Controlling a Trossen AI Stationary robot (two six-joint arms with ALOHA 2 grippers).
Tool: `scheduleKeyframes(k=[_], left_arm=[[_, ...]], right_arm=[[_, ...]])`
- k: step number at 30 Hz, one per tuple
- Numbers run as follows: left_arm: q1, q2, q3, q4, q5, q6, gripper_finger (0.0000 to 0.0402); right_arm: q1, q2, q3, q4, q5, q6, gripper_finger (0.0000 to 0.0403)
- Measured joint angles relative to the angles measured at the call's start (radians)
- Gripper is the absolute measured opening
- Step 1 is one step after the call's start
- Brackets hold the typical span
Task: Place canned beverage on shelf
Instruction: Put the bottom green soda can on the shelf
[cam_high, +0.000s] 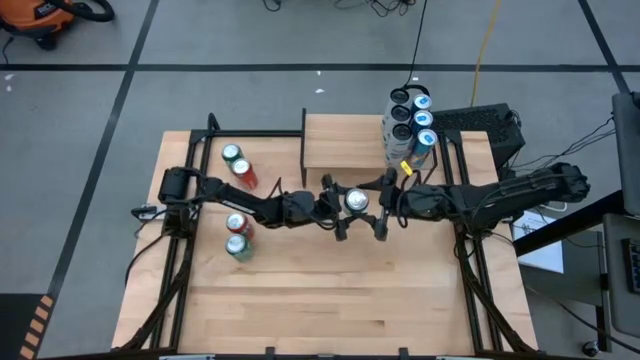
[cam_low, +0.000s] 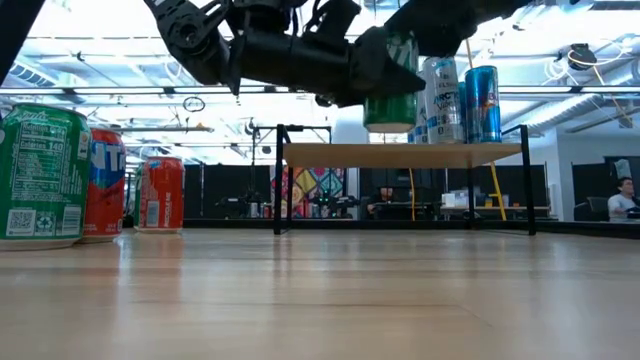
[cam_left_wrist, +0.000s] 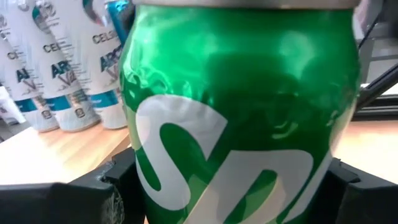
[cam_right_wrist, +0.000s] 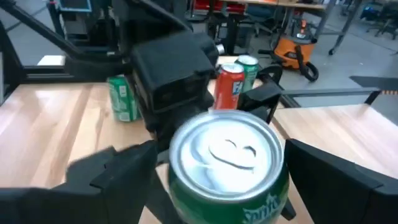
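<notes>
- Your left claw (cam_high: 345, 208) grips the green can (cam_high: 357, 201), lifted off the desk (cam_high: 330, 290), near the shelf (cam_high: 340, 145).
- Your right claw (cam_high: 382, 207) flanks it, jaws spread.
- Left: hand it to the right claw to set on the shelf.

My left gripper (cam_high: 345, 208) holds the can (cam_high: 357, 201) upright, off the tabletop (cam_high: 330, 290). My right gripper (cam_high: 381, 206) flanks that can from the opposite side, its fingers apart on either side of it. Beyond the two grippers stands the shelf (cam_high: 340, 140); a cluster of tall cans (cam_high: 410, 125) stands on its end on my right-gripper side. Behind my left gripper, toward its arm's base, four more cans (cam_high: 238, 235) stand on the tabletop in two pairs.
</notes>
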Motion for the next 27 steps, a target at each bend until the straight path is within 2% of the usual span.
scheduleKeyframes(k=[8,14,18,22,27], left_arm=[[-0.007,0.0,0.004,0.043,-0.004,0.0,0.0288],[-0.007,0.0,0.006,0.046,-0.007,-0.003,0.0288],[-0.006,0.0,0.006,0.041,-0.004,-0.004,0.0288],[-0.006,0.0,0.007,0.041,0.002,-0.007,0.0293],[-0.009,-0.048,0.008,0.015,-0.097,-0.077,0.0331]], right_arm=[[-0.002,0.027,-0.001,0.038,0.043,-0.015,0.0335],[-0.002,0.008,-0.001,0.029,0.047,-0.009,0.0289],[-0.008,0.009,0.005,0.002,0.043,0.005,0.0285],[-0.019,0.011,0.093,-0.162,0.035,0.026,0.0285],[-0.041,0.01,0.239,-0.345,0.028,0.025,0.0285]])
